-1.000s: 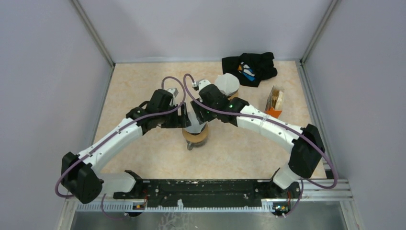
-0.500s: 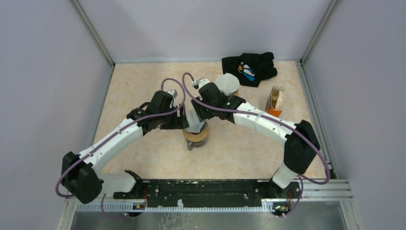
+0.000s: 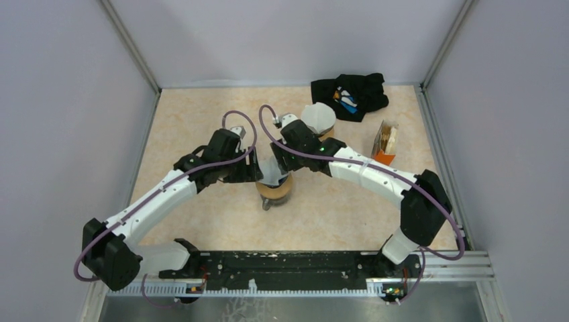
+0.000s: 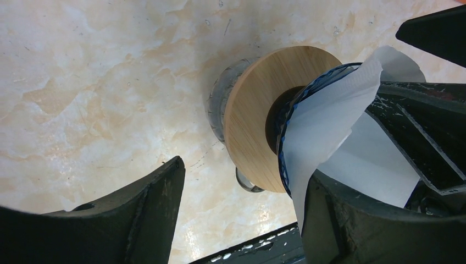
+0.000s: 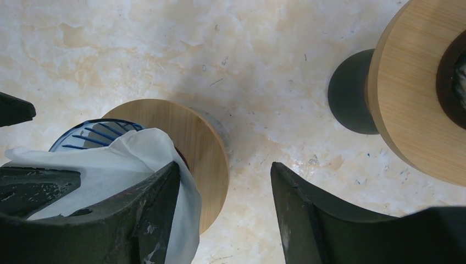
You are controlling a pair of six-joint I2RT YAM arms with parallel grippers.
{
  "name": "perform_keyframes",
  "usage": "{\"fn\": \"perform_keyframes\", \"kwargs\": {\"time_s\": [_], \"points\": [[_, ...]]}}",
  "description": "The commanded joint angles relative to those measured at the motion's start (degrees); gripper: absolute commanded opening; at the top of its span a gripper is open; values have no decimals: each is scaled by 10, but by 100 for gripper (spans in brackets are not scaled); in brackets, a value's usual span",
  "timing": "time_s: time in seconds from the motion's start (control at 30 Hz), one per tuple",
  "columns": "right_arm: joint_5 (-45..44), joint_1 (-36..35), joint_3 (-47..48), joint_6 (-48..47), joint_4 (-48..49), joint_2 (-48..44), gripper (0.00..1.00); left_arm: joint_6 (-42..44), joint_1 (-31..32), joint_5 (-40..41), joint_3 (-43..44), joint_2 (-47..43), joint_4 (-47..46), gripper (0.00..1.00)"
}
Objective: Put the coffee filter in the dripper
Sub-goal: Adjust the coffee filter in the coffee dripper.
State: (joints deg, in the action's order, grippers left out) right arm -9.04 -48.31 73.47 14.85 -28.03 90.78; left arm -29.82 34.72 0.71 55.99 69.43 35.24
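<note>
The dripper stands mid-table: a blue-ribbed glass cone in a round wooden collar. A white paper coffee filter sits in the cone with its edge sticking up; it also shows in the right wrist view. My left gripper is open at the dripper's left side, and the filter's edge lies against one finger. My right gripper is open over the dripper from the far right, and one finger touches the filter. Neither gripper is clamped on the filter.
A second wooden-collared stand with a white filter stack on top is just behind the right arm. A black cloth lies at the back right, and an orange packet lies at the right.
Both arms have shifted slightly around the dripper; the left arm's elbow has drawn back to the left. The dripper has stayed put.
</note>
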Motion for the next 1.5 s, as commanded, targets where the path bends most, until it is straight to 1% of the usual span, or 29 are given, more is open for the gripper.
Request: {"fn": "perform_keyframes", "kwargs": {"time_s": [0.0, 0.3, 0.6, 0.83, 1.13, 1.47], "points": [[-20, 5, -5, 6, 13, -31, 61, -4, -1, 14, -10, -17, 28, 76], [-2, 5, 9, 1, 12, -37, 62, -2, -1, -34, 2, -24, -10, 83], [10, 5, 19, -4, 7, -45, 62, 4, -1, -59, 21, -20, -34, 85], [37, 5, 28, -4, -4, -52, 63, 8, -1, -48, 22, -2, -37, 85], [89, 5, 28, -10, -25, -61, 72, 17, -1, -21, 17, 7, -23, 85], [91, 4, 12, -26, -59, -64, 73, 23, -2, -8, 15, 19, -12, 83]]}}
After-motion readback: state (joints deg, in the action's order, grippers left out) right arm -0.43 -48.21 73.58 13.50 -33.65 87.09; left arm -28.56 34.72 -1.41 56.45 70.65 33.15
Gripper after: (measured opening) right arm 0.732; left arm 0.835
